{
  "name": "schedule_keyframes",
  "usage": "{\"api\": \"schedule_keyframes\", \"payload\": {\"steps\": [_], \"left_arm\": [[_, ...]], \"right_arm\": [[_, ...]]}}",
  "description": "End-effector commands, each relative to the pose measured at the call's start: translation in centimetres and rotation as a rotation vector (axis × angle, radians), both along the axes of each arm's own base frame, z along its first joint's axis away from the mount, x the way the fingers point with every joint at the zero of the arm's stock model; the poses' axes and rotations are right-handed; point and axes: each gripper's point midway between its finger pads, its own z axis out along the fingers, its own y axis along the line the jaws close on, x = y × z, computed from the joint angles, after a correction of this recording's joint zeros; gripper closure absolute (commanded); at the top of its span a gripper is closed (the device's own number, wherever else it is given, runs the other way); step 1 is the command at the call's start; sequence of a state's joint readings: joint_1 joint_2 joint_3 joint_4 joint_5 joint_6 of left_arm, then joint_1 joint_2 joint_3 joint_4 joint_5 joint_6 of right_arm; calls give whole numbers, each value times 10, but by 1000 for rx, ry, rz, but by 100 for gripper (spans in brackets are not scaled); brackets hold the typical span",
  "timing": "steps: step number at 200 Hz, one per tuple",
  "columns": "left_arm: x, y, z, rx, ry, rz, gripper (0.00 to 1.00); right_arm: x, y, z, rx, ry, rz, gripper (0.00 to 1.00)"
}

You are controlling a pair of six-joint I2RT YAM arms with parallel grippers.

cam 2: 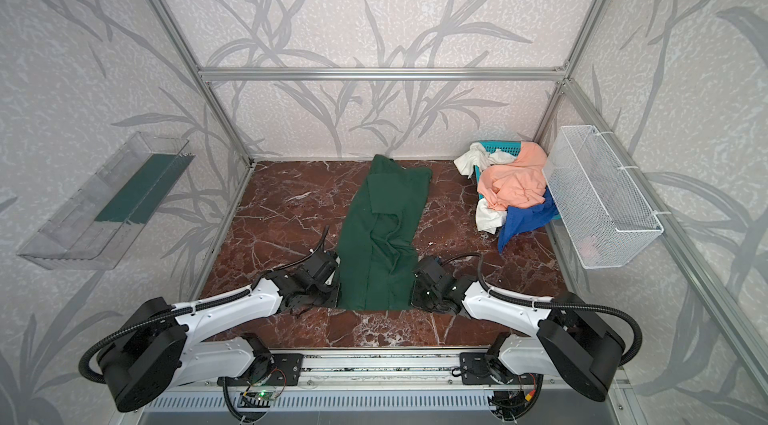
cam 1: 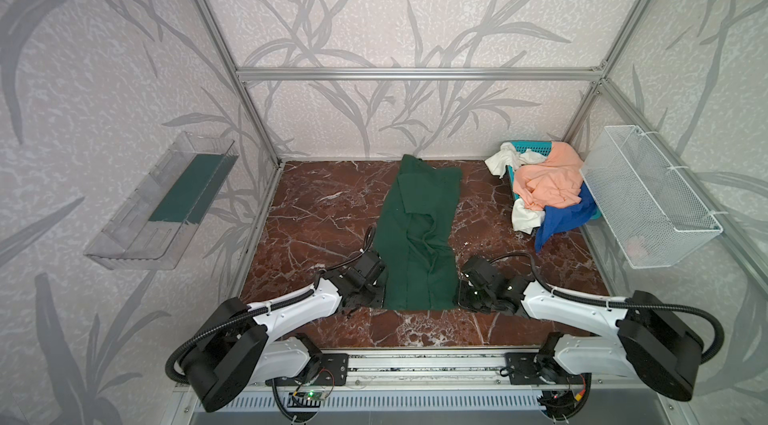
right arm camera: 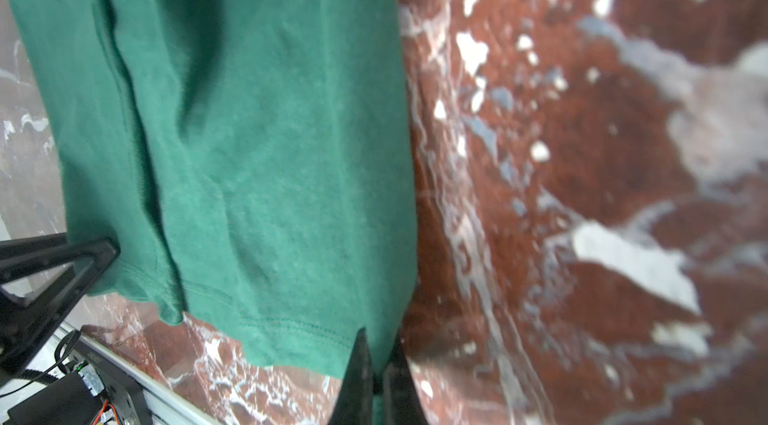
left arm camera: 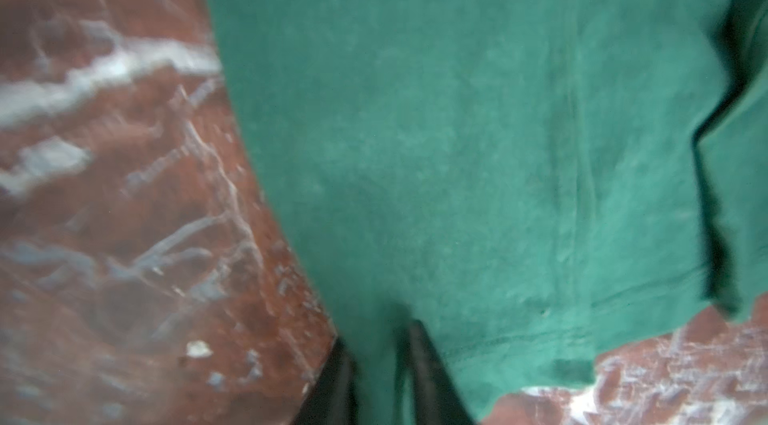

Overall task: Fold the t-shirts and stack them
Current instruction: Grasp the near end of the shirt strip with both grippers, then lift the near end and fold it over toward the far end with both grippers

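The left gripper is closed on the front left corner of the green shirt. The left wrist view shows a pinch of hem caught between its dark fingers. The shirt lies as a long narrow strip down the middle of the worktop, from the back edge almost to the front edge. It is flat near the front and rumpled along its middle. At the strip's front right corner, the right gripper is likewise clamped on the hem, with cloth between its tips. In the back right corner, the peach shirt, the blue shirt and the white shirt are heaped in and over a teal basket. The blue one spills onto the worktop.

The green cloth looks light and limp rather than slippery, so it will likely sag and crease between two holds. The two front corners seem the sensible places to hold it, level and well apart so the hem runs taut for the fold.
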State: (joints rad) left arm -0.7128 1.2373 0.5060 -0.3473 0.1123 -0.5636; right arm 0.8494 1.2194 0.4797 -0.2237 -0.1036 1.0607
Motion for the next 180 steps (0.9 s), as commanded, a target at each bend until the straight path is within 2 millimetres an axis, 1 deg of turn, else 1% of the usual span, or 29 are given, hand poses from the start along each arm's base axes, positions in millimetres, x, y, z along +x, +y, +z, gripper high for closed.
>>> {"api": "schedule_keyframes", "payload": {"steps": [1,22,38,42,65,96,133,149,154,180], "left_arm": [[-11,-6,3,-37,27,-44,88],[-17,-10,11,-67,20,-53,89],[-24,-16,17,-98,15,-65,87],[-26,-17,18,-106,15,-68,85],[-35,-22,23,-149,8,-73,63],[-44,-20,21,-180,-4,-81,51],[-48,-15,15,-175,-10,-83,49],[-49,-17,12,-178,-5,-99,49],[-50,-17,11,-180,-2,-107,48],[-53,-21,6,-182,16,-137,48]], "right_arm": [[-11,-20,-1,-60,-3,-63,100],[-21,-30,4,-77,-13,-86,100],[-28,-43,7,-92,-8,-117,100],[-30,-45,8,-92,-12,-120,100],[-34,-52,13,-56,-34,-142,100],[-41,-62,16,-78,-37,-160,100],[-47,-61,9,-109,-14,-149,100],[-47,-60,5,-131,-1,-154,100],[-52,-55,4,-135,0,-123,100],[-53,-50,1,-146,6,-116,100]]}}
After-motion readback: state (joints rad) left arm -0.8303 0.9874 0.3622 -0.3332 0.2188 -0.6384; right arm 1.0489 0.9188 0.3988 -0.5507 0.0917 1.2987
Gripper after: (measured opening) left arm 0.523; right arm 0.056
